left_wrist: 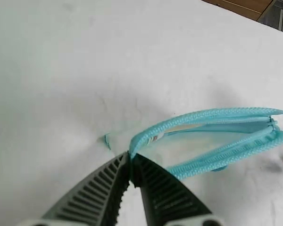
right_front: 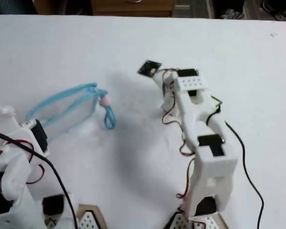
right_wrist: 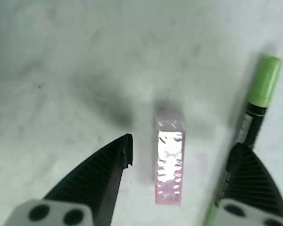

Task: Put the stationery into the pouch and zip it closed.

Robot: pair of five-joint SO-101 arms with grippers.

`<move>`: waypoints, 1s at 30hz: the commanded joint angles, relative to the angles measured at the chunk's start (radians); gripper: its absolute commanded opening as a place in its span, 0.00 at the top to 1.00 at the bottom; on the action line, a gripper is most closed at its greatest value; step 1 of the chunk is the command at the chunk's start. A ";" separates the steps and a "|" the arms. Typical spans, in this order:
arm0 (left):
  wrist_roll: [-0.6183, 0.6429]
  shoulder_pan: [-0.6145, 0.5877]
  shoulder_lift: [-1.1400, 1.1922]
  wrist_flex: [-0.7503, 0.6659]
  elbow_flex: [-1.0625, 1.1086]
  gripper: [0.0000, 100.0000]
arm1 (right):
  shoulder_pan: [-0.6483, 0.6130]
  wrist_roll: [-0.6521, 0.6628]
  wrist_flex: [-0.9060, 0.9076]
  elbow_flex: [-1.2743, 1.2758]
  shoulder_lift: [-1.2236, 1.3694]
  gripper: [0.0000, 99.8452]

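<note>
We see the left gripper (left_wrist: pixel 130 162) pinched shut on the end of the open pouch (left_wrist: pixel 212 115) lying on the surface (left_wrist: pixel 85 56), the right gripper (right_wrist: pixel 183 147) wide open astride a pink block (right_wrist: pixel 170 162), a green pen (right_wrist: pixel 257 108) alongside.

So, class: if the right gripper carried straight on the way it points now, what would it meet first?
Most likely the pink block, lying on the table between the open fingers of the right gripper. One finger sits close over the green pen, so it might touch that first; depth is unclear.
</note>
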 commanded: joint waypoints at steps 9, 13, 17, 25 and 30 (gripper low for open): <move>-0.003 -0.007 0.010 -0.014 0.002 0.98 | 0.004 0.011 0.033 -0.109 0.186 0.90; -0.003 -0.007 0.010 -0.014 0.002 0.98 | 0.002 0.011 0.035 -0.110 0.185 0.97; -0.003 -0.007 0.010 -0.014 0.002 0.98 | -0.001 -0.012 0.056 -0.110 0.162 0.96; -0.003 -0.007 0.010 -0.014 0.002 0.98 | -0.041 -0.169 0.243 -0.103 -0.070 0.98; -0.003 -0.007 0.010 -0.014 0.002 0.98 | -0.061 -0.173 0.320 -0.063 -0.217 0.98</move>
